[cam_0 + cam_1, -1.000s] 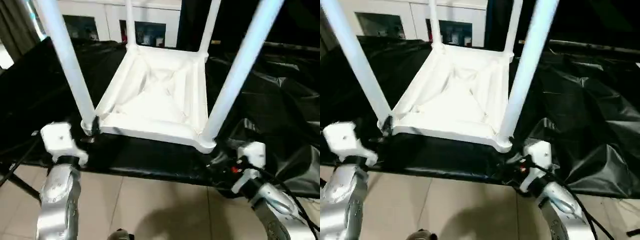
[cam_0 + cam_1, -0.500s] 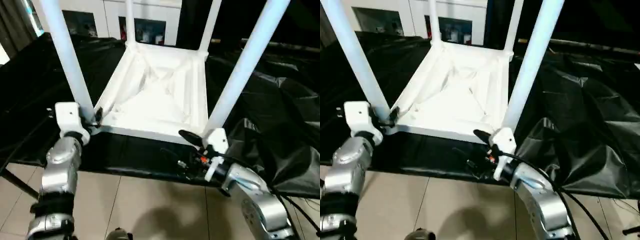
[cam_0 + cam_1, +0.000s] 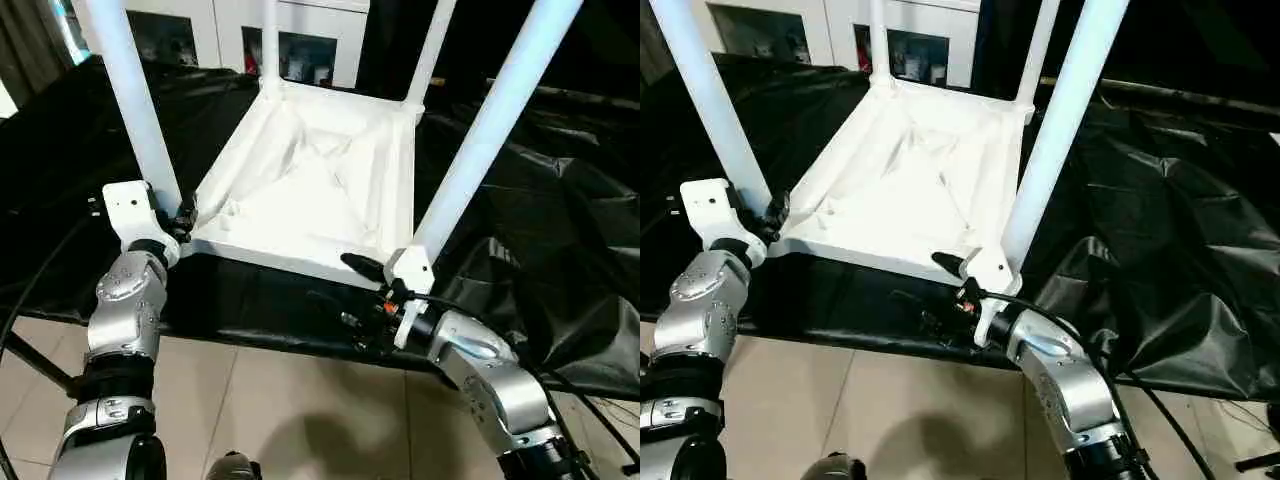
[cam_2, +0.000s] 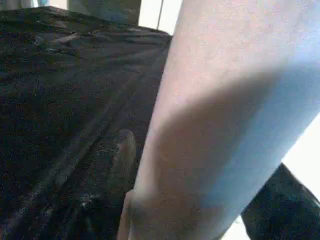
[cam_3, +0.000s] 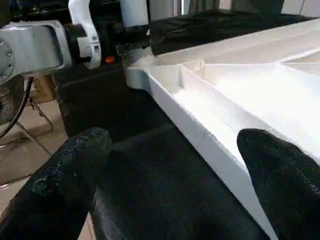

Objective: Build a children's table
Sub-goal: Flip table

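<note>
Table rim (image 5: 200, 135) between right fingers (image 5: 65, 175)

The children's table (image 3: 320, 190) lies upside down, legs (image 3: 130, 100) upward.

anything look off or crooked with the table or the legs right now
Nothing stands out. The children's table lies top-down on the black sheet, and all four legs stand in its corner sockets; none looks tilted or broken. The left pincer is at the base of the near left leg; the right pincer is open at the near edge.
</note>
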